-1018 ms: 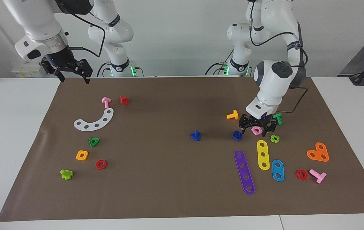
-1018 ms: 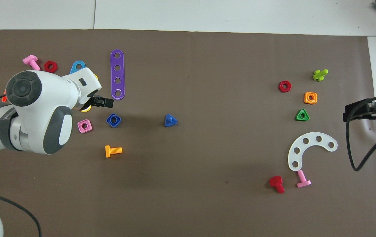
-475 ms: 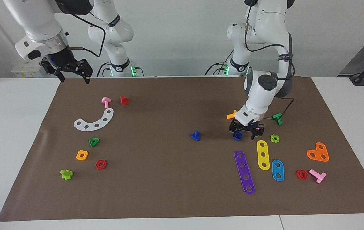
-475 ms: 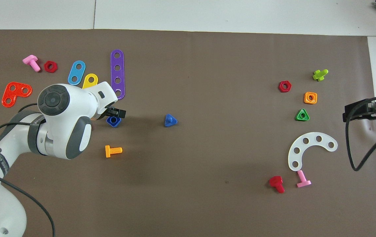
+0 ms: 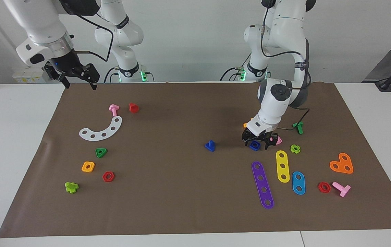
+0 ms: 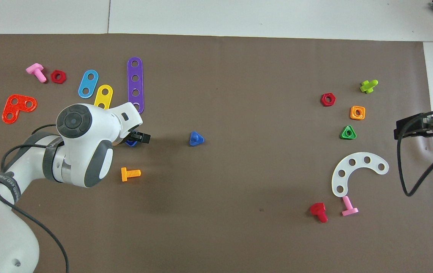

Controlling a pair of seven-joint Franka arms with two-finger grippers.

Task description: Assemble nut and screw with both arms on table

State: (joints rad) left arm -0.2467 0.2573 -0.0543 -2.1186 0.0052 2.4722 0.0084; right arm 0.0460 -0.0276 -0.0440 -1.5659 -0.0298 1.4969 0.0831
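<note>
The wide white counter [image 5: 17, 144] with its brown mat carries the parts. The left claw [image 5: 256, 140] has dropped from beside the pink nut, fingers spread around the small dark blue square plastic nut [image 5: 255, 145] toward the left arm's edge, so a grasp looks imminent. The right claw [image 5: 76, 78] waits open over the middle of the right arm's edge of the mat. The dark blue plastic bolt [image 5: 210, 145] lies mid-counter.

A plain pale wall [image 5: 195, 41] rises past the tabletop's edge.

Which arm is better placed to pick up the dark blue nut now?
Left, most likely. The left gripper is already low around the nut, fingers open on either side. The right gripper waits raised over the middle of the mat's edge at the right arm's end.
</note>
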